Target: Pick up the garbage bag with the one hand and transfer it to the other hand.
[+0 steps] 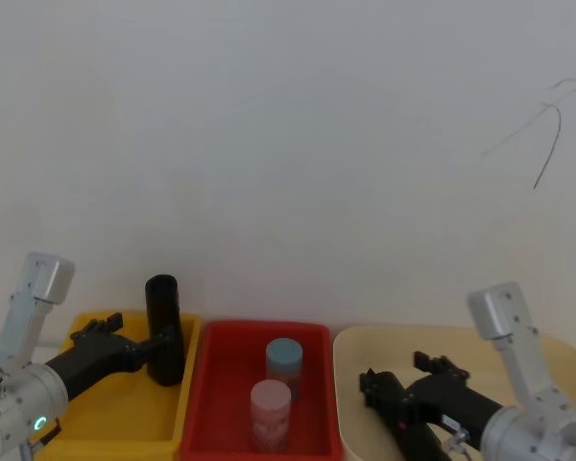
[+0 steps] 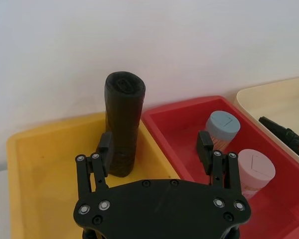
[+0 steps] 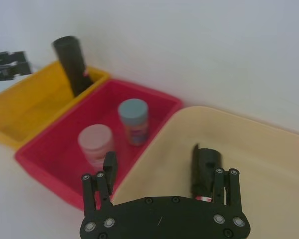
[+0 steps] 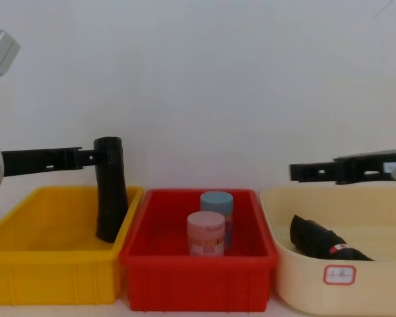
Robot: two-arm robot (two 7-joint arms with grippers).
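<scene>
The left gripper (image 2: 155,144) holds its jaws wide. A black roll (image 2: 123,124) stands upright between them, close against one finger (image 2: 104,145), at the far right corner of the yellow bin (image 2: 35,164). The right gripper (image 3: 162,169), jaws also spread wide, hovers above the beige tray (image 3: 269,164) on the right. The garbage bag (image 4: 318,240) lies on its side on that tray's floor beneath, apparently untouched.
</scene>
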